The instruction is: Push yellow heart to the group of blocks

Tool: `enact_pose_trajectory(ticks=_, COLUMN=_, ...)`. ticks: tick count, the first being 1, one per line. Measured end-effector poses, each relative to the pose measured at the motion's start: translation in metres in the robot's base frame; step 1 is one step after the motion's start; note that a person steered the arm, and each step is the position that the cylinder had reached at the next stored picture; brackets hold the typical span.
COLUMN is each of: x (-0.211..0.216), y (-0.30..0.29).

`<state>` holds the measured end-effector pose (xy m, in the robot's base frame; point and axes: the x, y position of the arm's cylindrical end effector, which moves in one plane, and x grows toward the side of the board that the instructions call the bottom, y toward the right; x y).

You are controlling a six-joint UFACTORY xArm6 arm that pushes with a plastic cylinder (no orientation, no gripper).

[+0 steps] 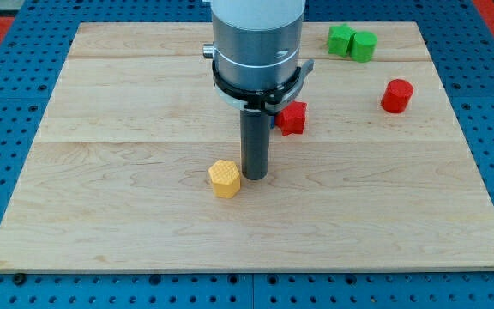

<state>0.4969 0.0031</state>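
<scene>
A yellow block (225, 178), its shape hard to make out, lies near the middle of the wooden board (101, 172), slightly toward the view's bottom. My tip (255, 176) stands just to its right, very close or touching. A group of blocks lies toward the view's top right: a red block (292, 118) partly behind the rod, a red cylinder (396, 96), and two green blocks (342, 39) (363, 46) side by side near the top edge.
The arm's grey body (256, 47) hangs over the top middle of the board and hides what is behind it. The board lies on a blue perforated surface (7, 69).
</scene>
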Motion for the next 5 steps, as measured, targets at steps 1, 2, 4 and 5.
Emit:
enact_pose_trajectory(ticks=1, x=0.0, y=-0.002)
enact_pose_trajectory(ticks=2, x=-0.007, y=-0.002)
enact_pose_trajectory(ticks=4, x=-0.007, y=-0.019)
enact_pose_trajectory(ticks=5, x=-0.013, y=-0.02)
